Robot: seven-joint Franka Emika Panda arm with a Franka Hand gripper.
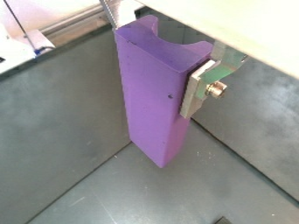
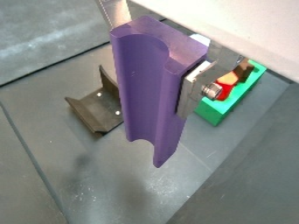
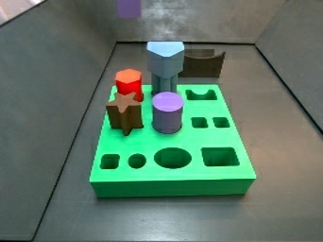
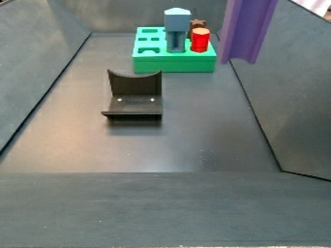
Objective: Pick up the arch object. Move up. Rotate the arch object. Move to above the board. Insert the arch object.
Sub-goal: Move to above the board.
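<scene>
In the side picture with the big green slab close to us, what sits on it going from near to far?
Empty holes in the board → purple cylinder → red piece → grey-blue block → dark fixture behind. The arch object, in the pincer, hangs above.

The gripper (image 1: 163, 80) is raised well above the floor and points down. In both wrist views one silver finger (image 2: 194, 87) presses flat against the side of the arch object (image 1: 152, 96), which hangs clamped between the fingers.
</scene>
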